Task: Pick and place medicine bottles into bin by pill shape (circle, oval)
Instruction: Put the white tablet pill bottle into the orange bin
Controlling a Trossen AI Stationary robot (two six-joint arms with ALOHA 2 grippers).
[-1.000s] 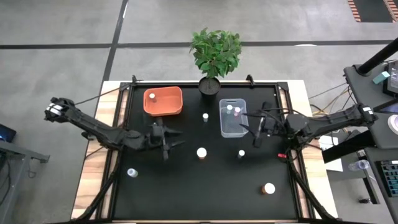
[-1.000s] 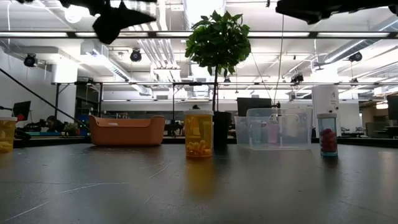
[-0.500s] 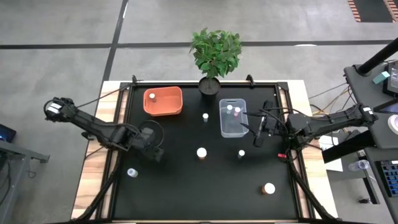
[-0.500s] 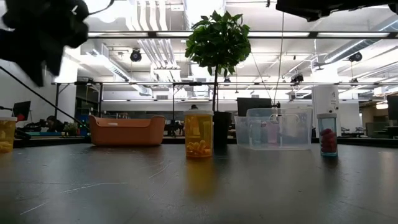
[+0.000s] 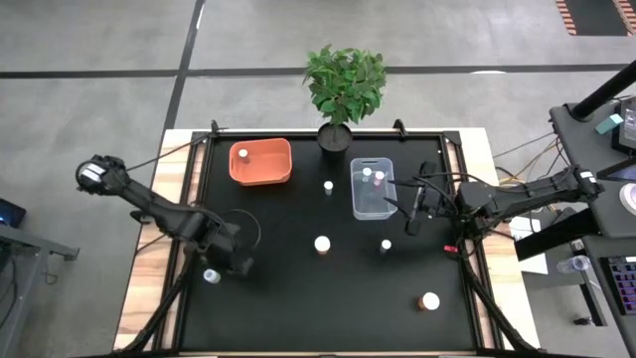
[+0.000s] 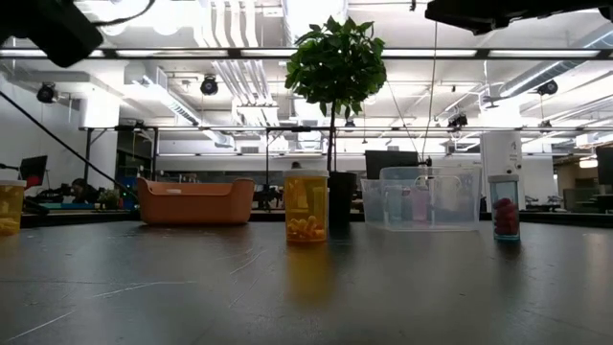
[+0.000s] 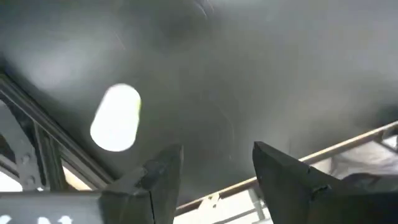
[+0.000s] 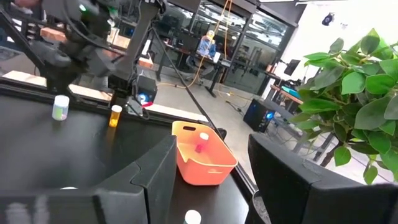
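Note:
Small medicine bottles stand on the black table: white-capped ones (image 5: 322, 244), (image 5: 386, 245), (image 5: 328, 186), an amber one (image 5: 429, 300) near the front right, and one (image 5: 211, 275) at the near left. My left gripper (image 5: 238, 263) hangs open, pointing down, just right of that near-left bottle (image 7: 116, 118), with nothing between its fingers (image 7: 163, 177). My right gripper (image 5: 405, 212) waits open and roughly level, high beside the clear bin (image 5: 372, 189), which holds two bottles. The orange bin (image 5: 261, 162) holds one bottle (image 5: 242, 154).
A potted green plant (image 5: 343, 89) stands at the table's far edge between the bins. In the low view an amber bottle (image 6: 306, 206) and a bottle of red pills (image 6: 504, 207) stand upright. Open black table surface lies along the near edge.
My left gripper has swung from the table's middle left toward the near left edge, closing on the near-left bottle. It has tipped from about level to pointing steeply down and has rolled about its own axis. Its fingers stay apart.

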